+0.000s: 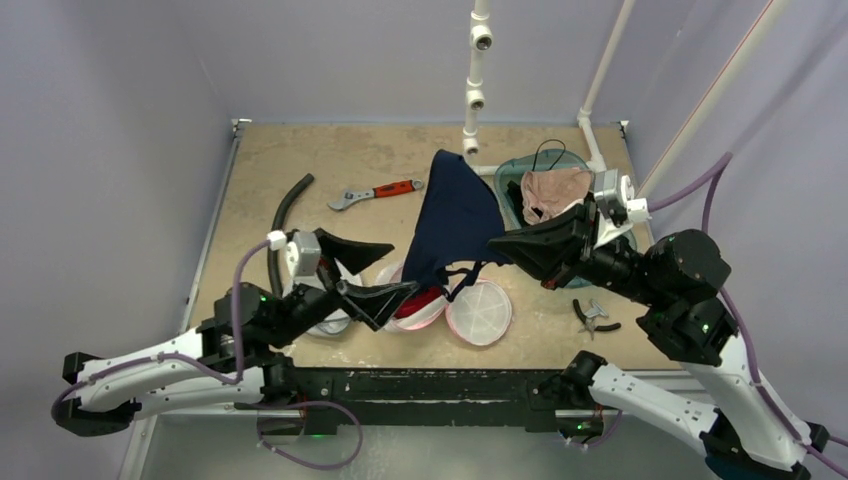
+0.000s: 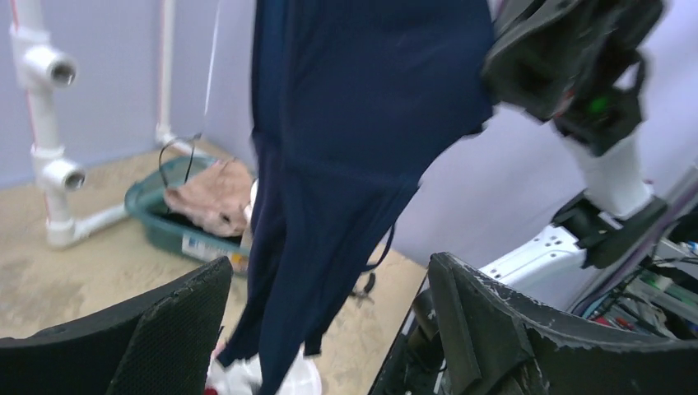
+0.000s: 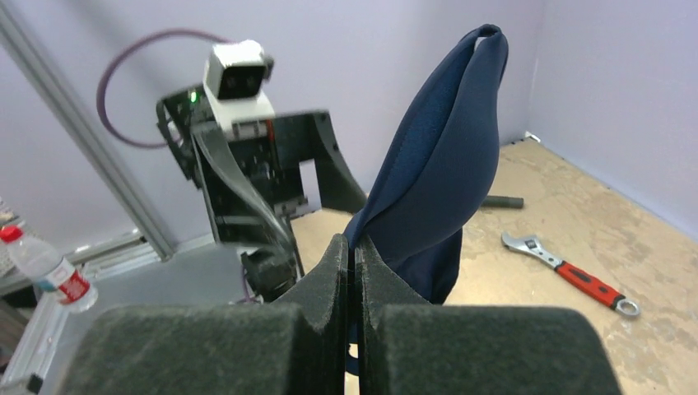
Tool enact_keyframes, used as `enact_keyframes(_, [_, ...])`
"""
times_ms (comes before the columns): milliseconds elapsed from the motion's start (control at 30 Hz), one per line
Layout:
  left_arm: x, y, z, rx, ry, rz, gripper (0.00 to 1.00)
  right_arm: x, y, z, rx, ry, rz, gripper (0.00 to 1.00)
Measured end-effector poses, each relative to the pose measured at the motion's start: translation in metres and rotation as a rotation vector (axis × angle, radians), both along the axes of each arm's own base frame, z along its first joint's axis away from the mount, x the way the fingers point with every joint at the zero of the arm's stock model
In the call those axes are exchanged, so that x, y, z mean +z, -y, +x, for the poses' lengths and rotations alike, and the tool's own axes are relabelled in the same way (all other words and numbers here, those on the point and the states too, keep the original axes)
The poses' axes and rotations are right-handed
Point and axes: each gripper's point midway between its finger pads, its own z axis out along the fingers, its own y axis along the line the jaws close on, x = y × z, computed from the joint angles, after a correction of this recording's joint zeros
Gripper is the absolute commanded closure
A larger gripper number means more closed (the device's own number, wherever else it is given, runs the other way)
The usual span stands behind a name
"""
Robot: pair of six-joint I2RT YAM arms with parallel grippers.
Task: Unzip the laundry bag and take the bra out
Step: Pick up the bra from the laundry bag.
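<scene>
**Q:** Which step is shown?
**A:** Removal. The right hand (image 1: pixel 503 243) is clamped on the bra (image 1: pixel 455 205), which hangs over the unzipped bag (image 1: pixel 478 312). The left hand (image 1: pixel 393 270) stands apart, empty.
**Q:** Next?
**A:** Probably passing the bra to the left hand.

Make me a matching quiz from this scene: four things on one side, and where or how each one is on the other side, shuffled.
Things:
1. navy bra
2. wrench
3. left gripper
4. beige cloth

States:
A. lying in the teal basin
B. open, holding nothing
C. hanging from the shut right gripper
D. lying flat on the table

Pairs: 1-C, 2-D, 3-B, 4-A
</scene>
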Motion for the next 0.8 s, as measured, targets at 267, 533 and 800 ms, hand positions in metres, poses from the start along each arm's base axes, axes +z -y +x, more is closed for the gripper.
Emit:
enact_keyframes(267, [0.109, -0.020, -0.031, -0.101, 0.280, -0.084, 0.08, -0.031, -0.010, -0.029, 0.182, 0.086, -0.070, 1.00])
enact_keyframes(533, [0.163, -0.018, -0.049, -0.166, 0.552, 0.073, 0.03, -0.040, -0.009, -0.057, 0.332, 0.198, -0.109, 1.00])
enact_keyframes(800, [0.117, 0.028, -0.037, -0.249, 0.590, 0.385, 0.01, -0.055, -0.010, -0.065, 0.394, 0.225, -0.163, 1.00])
